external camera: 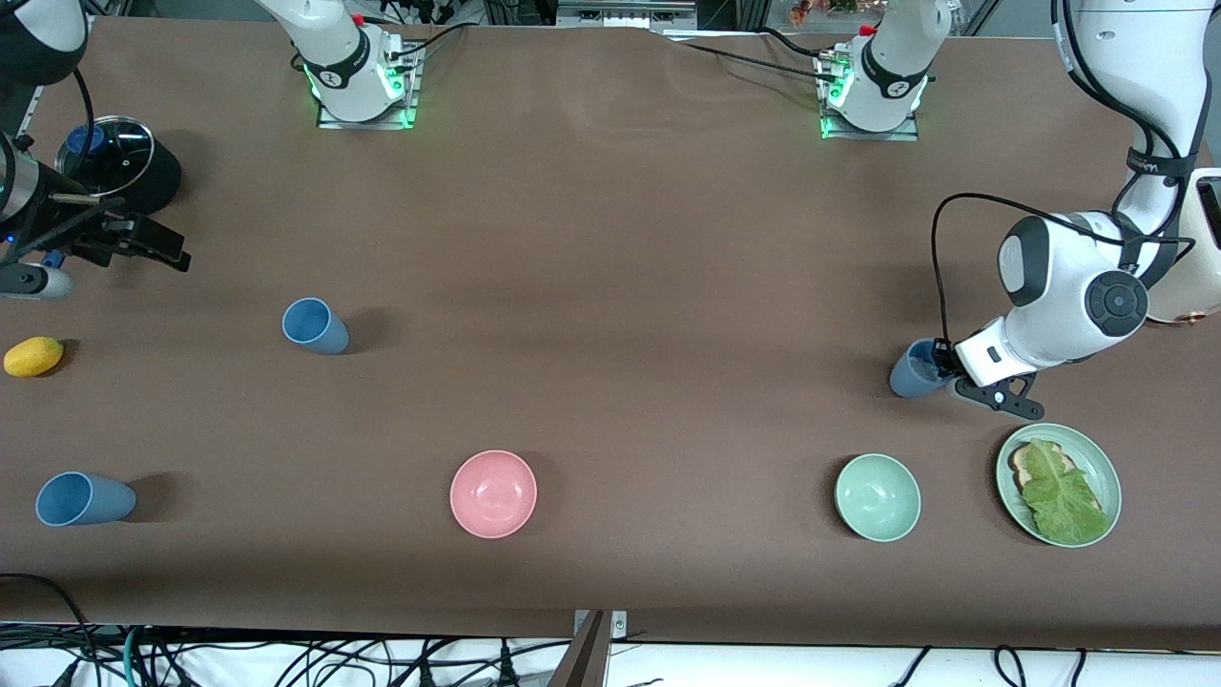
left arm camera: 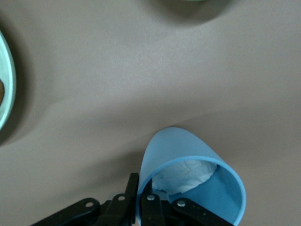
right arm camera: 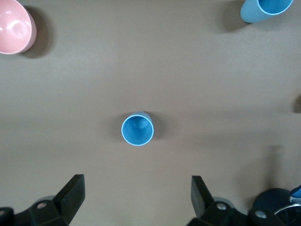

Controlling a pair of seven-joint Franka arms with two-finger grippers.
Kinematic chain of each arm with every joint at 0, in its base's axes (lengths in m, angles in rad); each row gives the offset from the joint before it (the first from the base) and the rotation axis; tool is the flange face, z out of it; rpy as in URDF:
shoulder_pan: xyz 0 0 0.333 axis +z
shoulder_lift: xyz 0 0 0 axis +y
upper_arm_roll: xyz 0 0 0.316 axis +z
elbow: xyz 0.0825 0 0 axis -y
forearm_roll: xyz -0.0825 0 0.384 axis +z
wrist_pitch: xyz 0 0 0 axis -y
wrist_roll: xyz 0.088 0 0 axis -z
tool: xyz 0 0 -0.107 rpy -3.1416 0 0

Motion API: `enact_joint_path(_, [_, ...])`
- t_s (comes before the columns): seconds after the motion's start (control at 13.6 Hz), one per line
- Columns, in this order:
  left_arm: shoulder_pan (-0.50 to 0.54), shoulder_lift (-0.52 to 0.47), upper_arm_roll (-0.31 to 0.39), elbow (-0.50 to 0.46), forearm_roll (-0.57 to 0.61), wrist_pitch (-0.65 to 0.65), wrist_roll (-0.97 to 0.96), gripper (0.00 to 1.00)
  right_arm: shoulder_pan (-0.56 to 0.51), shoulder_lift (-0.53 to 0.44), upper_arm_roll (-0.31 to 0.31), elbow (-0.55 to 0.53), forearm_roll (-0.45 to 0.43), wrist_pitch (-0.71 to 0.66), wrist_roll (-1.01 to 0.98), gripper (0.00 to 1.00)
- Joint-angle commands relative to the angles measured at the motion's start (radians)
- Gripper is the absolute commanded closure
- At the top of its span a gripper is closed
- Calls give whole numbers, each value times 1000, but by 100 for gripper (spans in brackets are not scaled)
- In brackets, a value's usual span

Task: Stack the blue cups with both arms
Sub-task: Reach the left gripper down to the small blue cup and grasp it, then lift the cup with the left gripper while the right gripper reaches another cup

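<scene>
Three blue cups show. One stands toward the right arm's end of the table and sits mid-frame in the right wrist view. Another is nearer the front camera at that end and also shows in the right wrist view. My right gripper hangs open and empty over the table beside the pot; it also shows in its own wrist view. My left gripper is shut on the rim of the greyer blue cup, one finger inside and one outside. This cup tilts and has something white and crumpled inside.
A pink bowl and a green bowl stand near the front edge. A green plate with toast and lettuce lies close to the left gripper. A lemon and a black lidded pot are at the right arm's end.
</scene>
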State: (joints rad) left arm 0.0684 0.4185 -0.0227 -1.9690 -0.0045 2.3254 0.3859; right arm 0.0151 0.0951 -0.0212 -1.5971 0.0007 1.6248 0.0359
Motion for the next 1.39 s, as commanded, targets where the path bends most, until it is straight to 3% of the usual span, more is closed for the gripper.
enact_joint_path(0.0, [-2, -3, -45, 100, -25, -125, -10, 100, -12, 35, 3, 2, -51, -19, -37, 0])
enact_joint_path(0.29, [-7, -4, -179, 219, -25, -276, -294, 100, -38, 115, 3, 0, -67, -89, -33, 0])
enact_joint_path(0.51, [-51, 5, -273, 228, -23, -274, -561, 100, -38, 140, 4, -65, -67, 34, -33, 0])
enact_joint_path(0.88, [-329, 178, -273, 390, -11, -264, -996, 100, -38, 129, 6, -351, -67, 396, -33, 0])
enact_joint_path(1.1, [-369, 229, -270, 401, 4, -177, -1087, 100, -38, 143, 7, -452, -67, 559, -33, 0])
enact_joint_path(1.32, [-377, 243, -270, 400, 21, -172, -1107, 99, -38, 152, 6, -497, -68, 592, -33, 0])
